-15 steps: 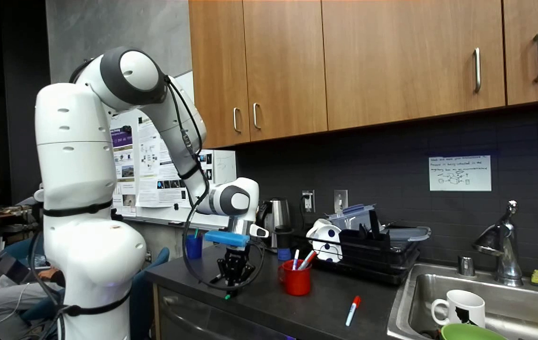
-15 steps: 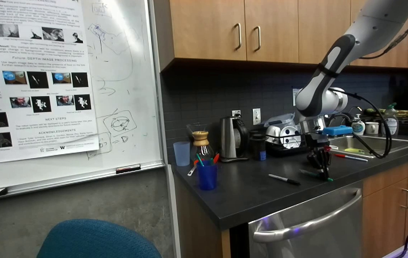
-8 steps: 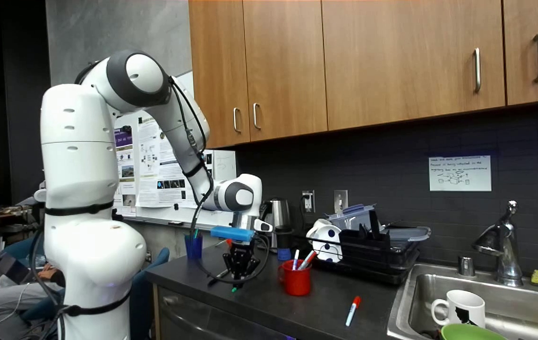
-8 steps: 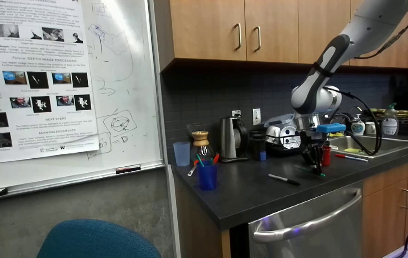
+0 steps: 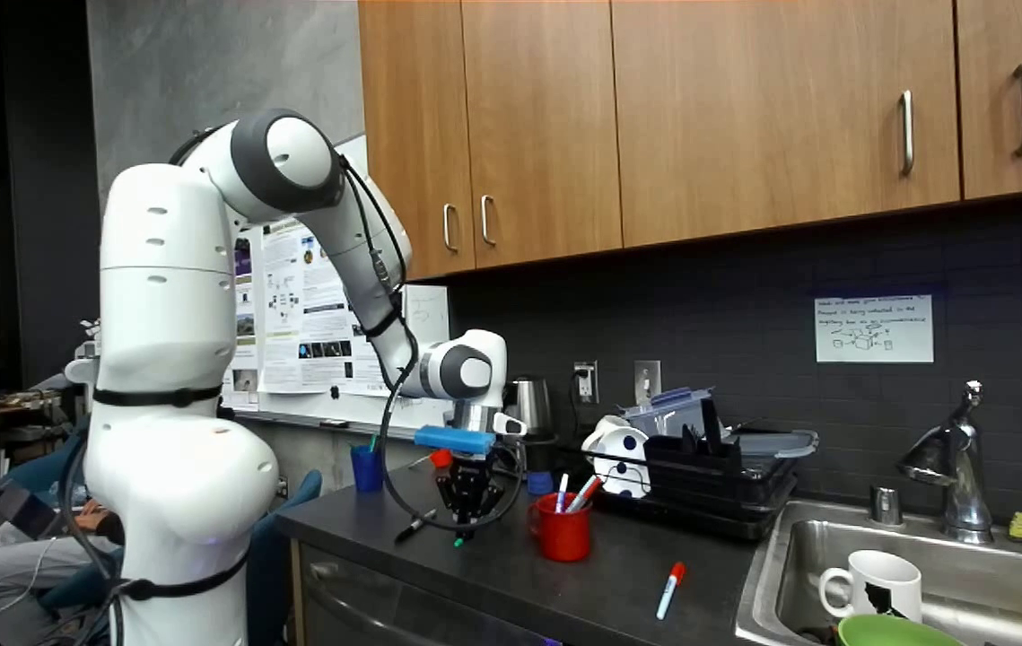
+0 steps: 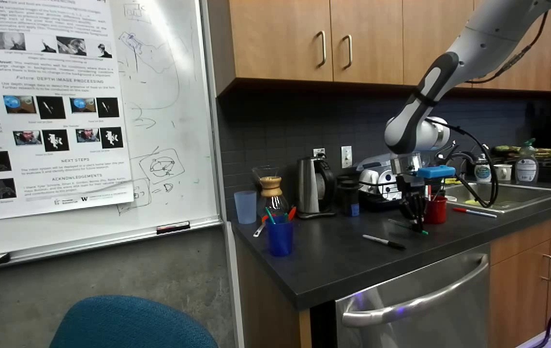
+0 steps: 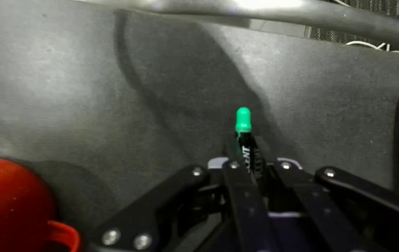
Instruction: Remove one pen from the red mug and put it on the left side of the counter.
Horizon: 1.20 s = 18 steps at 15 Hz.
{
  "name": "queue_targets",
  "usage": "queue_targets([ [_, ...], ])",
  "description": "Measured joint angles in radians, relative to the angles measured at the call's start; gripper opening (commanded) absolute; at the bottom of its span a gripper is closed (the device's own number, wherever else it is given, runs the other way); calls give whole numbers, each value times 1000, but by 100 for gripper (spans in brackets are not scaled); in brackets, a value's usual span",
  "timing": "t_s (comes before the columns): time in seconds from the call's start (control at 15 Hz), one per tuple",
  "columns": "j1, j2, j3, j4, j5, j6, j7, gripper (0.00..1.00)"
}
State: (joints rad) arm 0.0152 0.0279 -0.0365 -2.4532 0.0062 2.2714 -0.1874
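Observation:
My gripper (image 7: 250,154) is shut on a slim dark pen (image 7: 244,138) with a green end, white letters on its barrel. The pen lies nearly flat between the fingertips. Its green end also shows in both exterior views (image 5: 458,542) (image 6: 424,232). It is low over the dark grey counter (image 6: 333,263); I cannot tell if it touches. The red mug (image 5: 562,536) stands upright beside the gripper, apart from it, with a few pens or markers in it. The mug also shows at the lower left of the wrist view (image 7: 10,206).
A black-capped white marker (image 6: 384,241) lies near the gripper, away from the mug. A red-capped marker (image 5: 670,590) lies near the sink (image 5: 766,574). A blue cup (image 6: 280,237) stands near the counter's end. A dish rack (image 5: 708,489) and kettle (image 6: 309,188) stand at the back.
My gripper has moved back over the counter toward the wall, carrying the green-ended pen along. The mug, earlier mostly hidden behind the gripper in an exterior view, shows there now.

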Motion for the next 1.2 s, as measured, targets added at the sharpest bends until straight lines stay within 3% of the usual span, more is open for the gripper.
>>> queue_targets([
  [0.47,-3,33,0,54,21,-3,0,89],
  [0.6,-7,32,0,61,21,-4,0,99],
  [1.2,-73,-90,-28,56,23,-33,0,100],
])
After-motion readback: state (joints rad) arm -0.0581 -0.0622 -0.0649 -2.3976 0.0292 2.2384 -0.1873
